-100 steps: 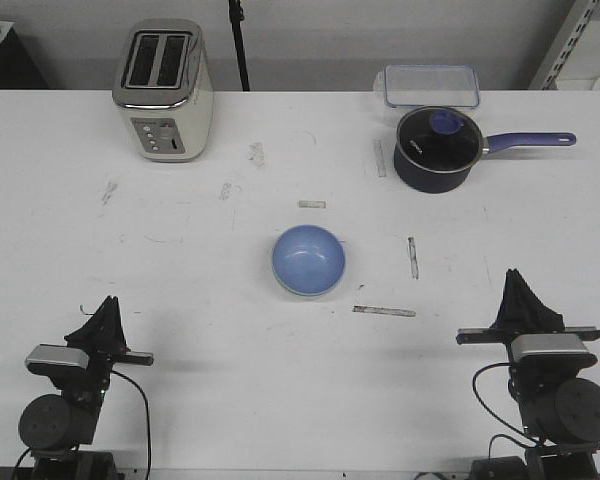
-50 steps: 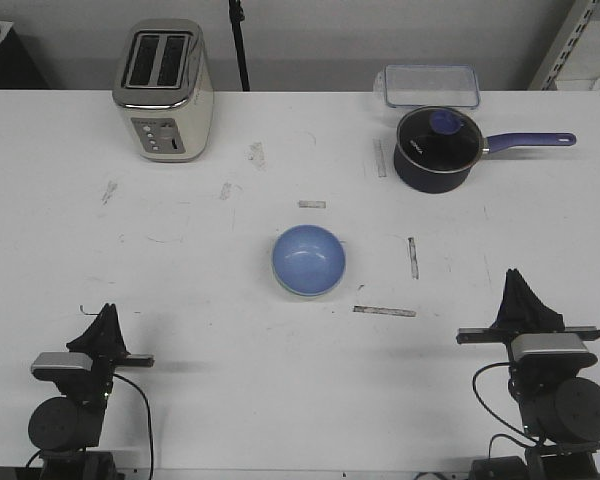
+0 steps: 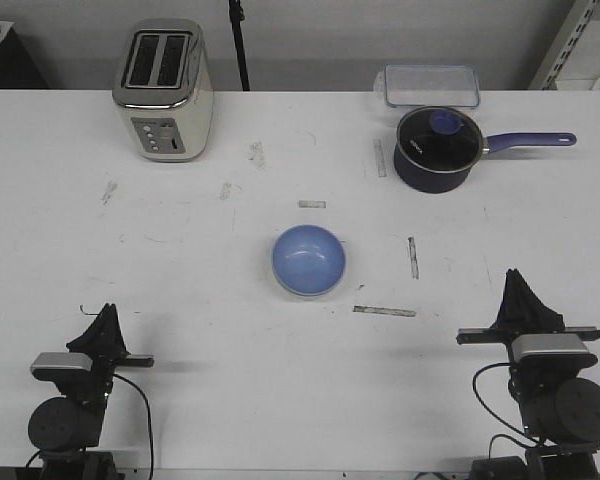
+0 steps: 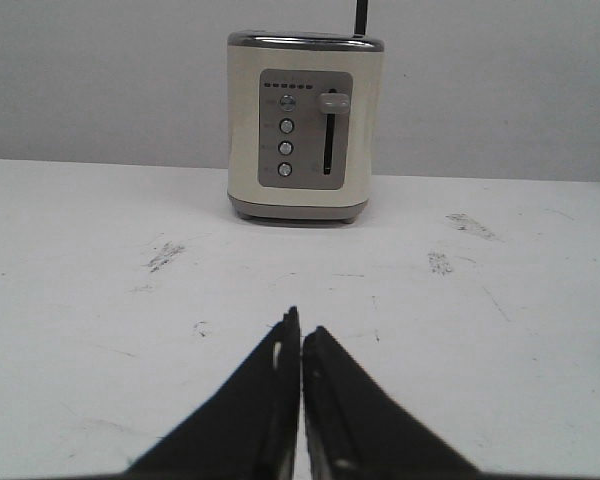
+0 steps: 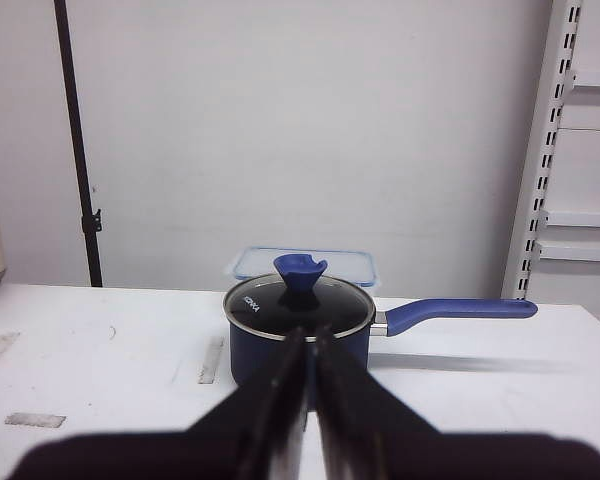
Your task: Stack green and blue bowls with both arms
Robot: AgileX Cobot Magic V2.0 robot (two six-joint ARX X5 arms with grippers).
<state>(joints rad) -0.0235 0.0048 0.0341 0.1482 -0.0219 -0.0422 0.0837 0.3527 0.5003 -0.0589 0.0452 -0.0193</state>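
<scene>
The light blue bowl (image 3: 308, 260) sits upright in the middle of the white table (image 3: 200, 290). No separate green bowl shows, and I cannot tell whether one lies under the blue one. My left gripper (image 3: 106, 310) rests at the near left, shut and empty, pointing at the toaster; the left wrist view shows its tips (image 4: 300, 325) closed together. My right gripper (image 3: 518, 275) rests at the near right, shut and empty, with its tips (image 5: 308, 335) pointing at the saucepan. Both grippers are far from the bowl.
A cream toaster (image 3: 163, 90) stands at the far left, also in the left wrist view (image 4: 305, 125). A dark blue lidded saucepan (image 3: 438, 148) with a long handle (image 3: 530, 141) stands at the far right. A clear plastic container (image 3: 430, 85) lies behind it.
My left arm drew back and down a little toward the near edge, then held still. The bowl and the right arm have not moved.
</scene>
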